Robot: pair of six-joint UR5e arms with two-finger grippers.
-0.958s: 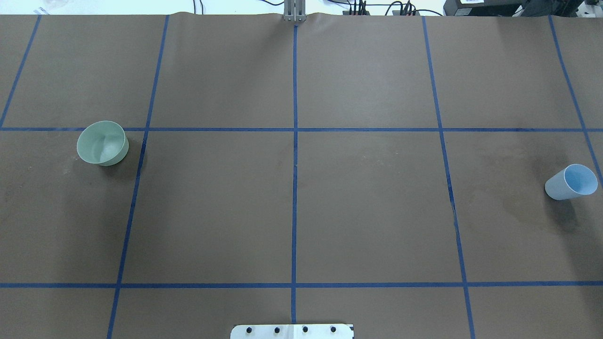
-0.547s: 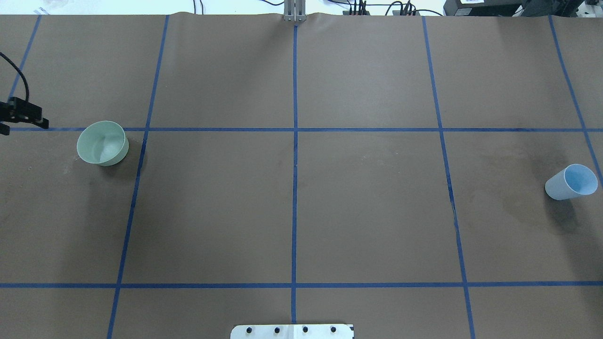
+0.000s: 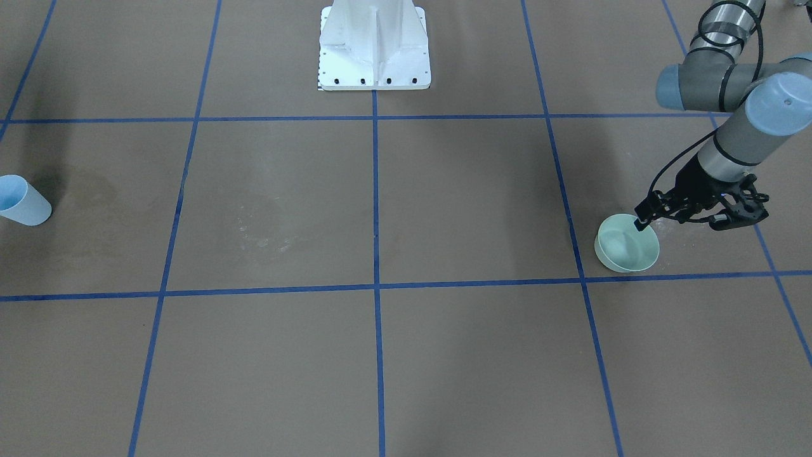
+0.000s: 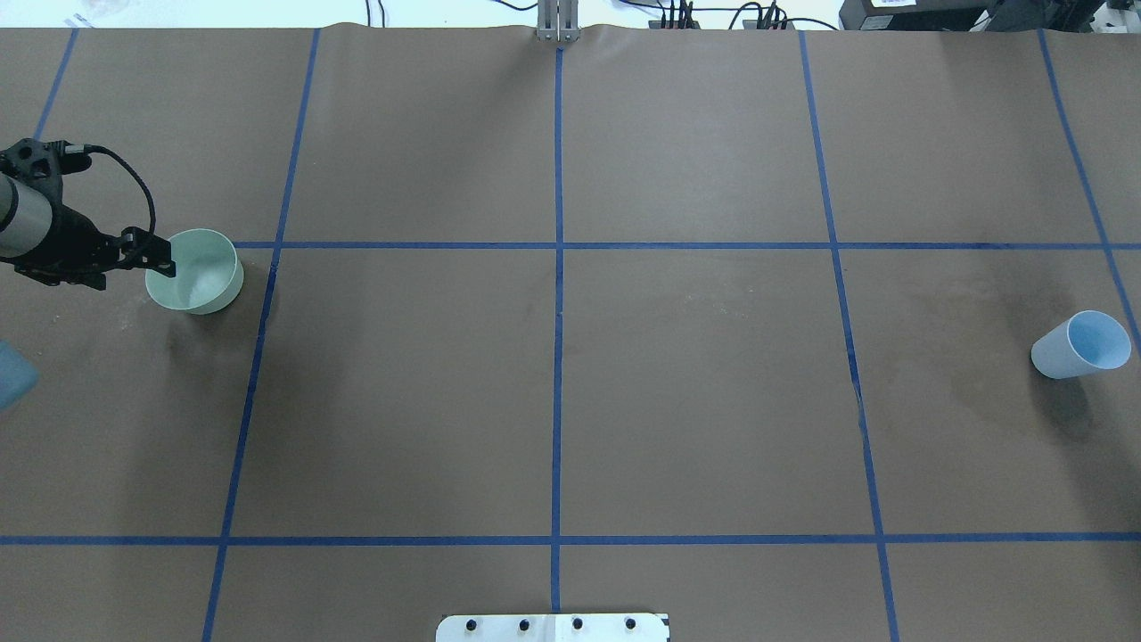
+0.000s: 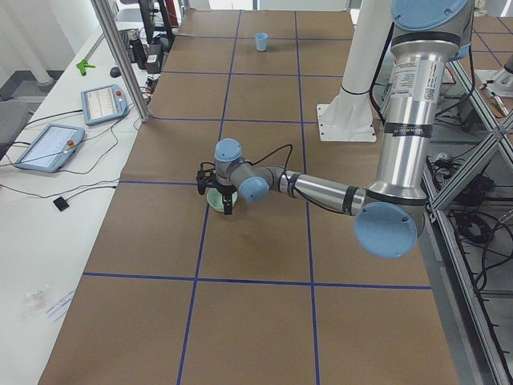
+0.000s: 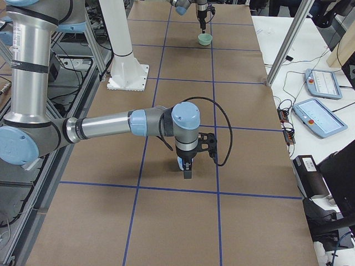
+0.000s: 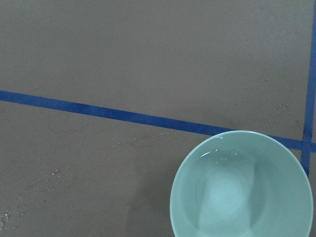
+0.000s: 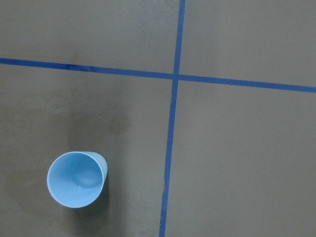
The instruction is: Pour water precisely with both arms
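Presently the left gripper [image 3: 680, 221] hangs at the green bowl [image 4: 201, 278], jaws spread wide. One finger [image 3: 641, 219] sits over the bowl's outer rim and the other stands outside the bowl. Whether the finger touches the rim, cannot tell. The water [image 7: 219, 154] lies in the bowl, shallow, showing only as glossy arcs near the wall. The bowl stands at the table's left end, just beside a crossing of blue tape lines [image 4: 559, 245] on the brown paper [image 4: 713, 401]. The right gripper [image 6: 187, 167] points straight down over the blue cup [image 4: 1080, 344] at the opposite end. It appears only in the side camera, so its jaw spread cannot be told. The cup is upright on a darker patch of paper.
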